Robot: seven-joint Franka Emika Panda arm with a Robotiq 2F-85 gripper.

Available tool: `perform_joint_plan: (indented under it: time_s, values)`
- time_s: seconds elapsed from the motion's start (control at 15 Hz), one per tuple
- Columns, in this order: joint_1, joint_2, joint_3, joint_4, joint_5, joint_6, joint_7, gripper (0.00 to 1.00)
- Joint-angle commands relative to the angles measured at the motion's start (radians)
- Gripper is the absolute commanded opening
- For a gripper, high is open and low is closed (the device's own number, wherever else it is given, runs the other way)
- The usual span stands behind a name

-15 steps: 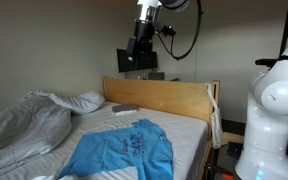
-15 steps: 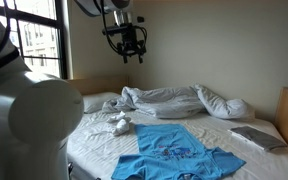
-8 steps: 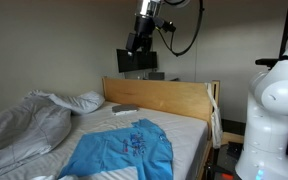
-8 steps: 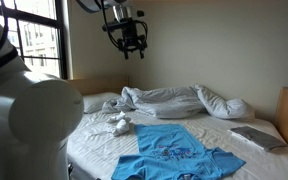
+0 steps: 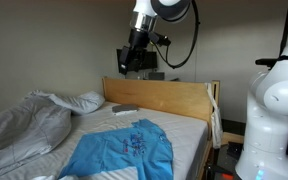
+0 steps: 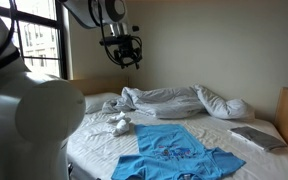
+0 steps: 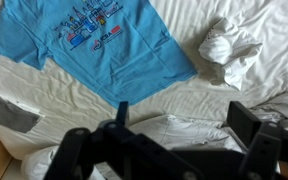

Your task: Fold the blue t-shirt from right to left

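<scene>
The blue t-shirt (image 5: 124,150) lies flat on the white bed sheet, its darker print facing up; it also shows spread out in an exterior view (image 6: 174,152). In the wrist view the t-shirt (image 7: 84,40) fills the upper left. My gripper (image 5: 134,58) hangs high above the bed, far from the shirt, and an exterior view (image 6: 121,55) shows it near the window side. Its two dark fingers stand wide apart in the wrist view, so the gripper (image 7: 184,120) is open with nothing between them, above rumpled bedding.
A rumpled grey duvet (image 6: 169,100) and a white pillow (image 6: 229,106) lie beyond the shirt. A small crumpled white cloth (image 7: 229,50) sits beside it. A flat grey object (image 6: 256,137) rests near the wooden headboard (image 5: 164,98). A white robot body (image 5: 279,110) stands by the bed.
The gripper has come down a little and shifted slightly, still open. The t-shirt and bedding have not moved.
</scene>
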Motion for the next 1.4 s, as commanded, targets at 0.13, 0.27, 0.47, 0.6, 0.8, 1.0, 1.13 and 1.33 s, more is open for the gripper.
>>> perform_joint_plan:
  time_s: [0.13,0.27,0.47,0.6,0.8,1.0,1.13,1.33]
  values:
    - [0.070,0.049,-0.047,-0.146,0.141,0.103,-0.014,1.00]
    - [0.091,0.088,-0.059,-0.188,0.188,0.139,-0.036,1.00]
    - [0.097,0.161,-0.047,-0.239,0.208,0.179,-0.005,1.00]
    - [0.083,0.216,-0.026,-0.265,0.174,0.203,0.033,1.00]
    - [0.092,0.319,-0.006,-0.286,0.170,0.255,0.060,1.00]
    - [0.102,0.398,0.013,-0.276,0.162,0.287,0.100,1.00]
    - [0.102,0.380,0.000,-0.275,0.175,0.258,0.062,1.00]
    - [0.103,0.400,0.004,-0.270,0.175,0.262,0.069,1.00]
